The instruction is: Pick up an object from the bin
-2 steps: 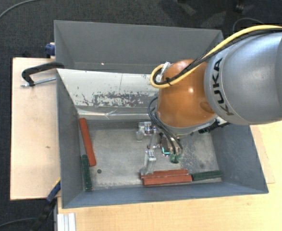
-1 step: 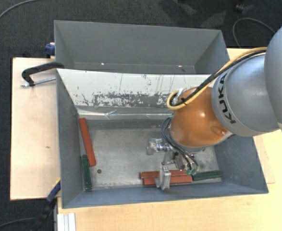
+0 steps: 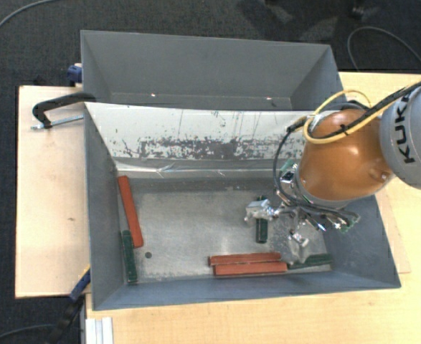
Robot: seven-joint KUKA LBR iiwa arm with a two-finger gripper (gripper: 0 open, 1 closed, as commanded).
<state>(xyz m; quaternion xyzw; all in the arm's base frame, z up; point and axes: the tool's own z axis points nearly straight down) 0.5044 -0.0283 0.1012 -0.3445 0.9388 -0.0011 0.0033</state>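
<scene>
My gripper (image 3: 280,239) hangs low over the right part of the bin floor, under the arm's orange cover. Its fingers stand apart, open, and I see nothing between them. Just below it, along the bin's front wall, lie two red-brown bars (image 3: 247,264) side by side. A dark green bar (image 3: 316,261) lies to their right, its left end partly hidden under the gripper.
Against the bin's left wall lies a long red-brown bar (image 3: 130,210), with a dark green bar (image 3: 129,257) below it in the front left corner. A tiny dark speck (image 3: 148,256) sits beside them. The arm reaches in from the right.
</scene>
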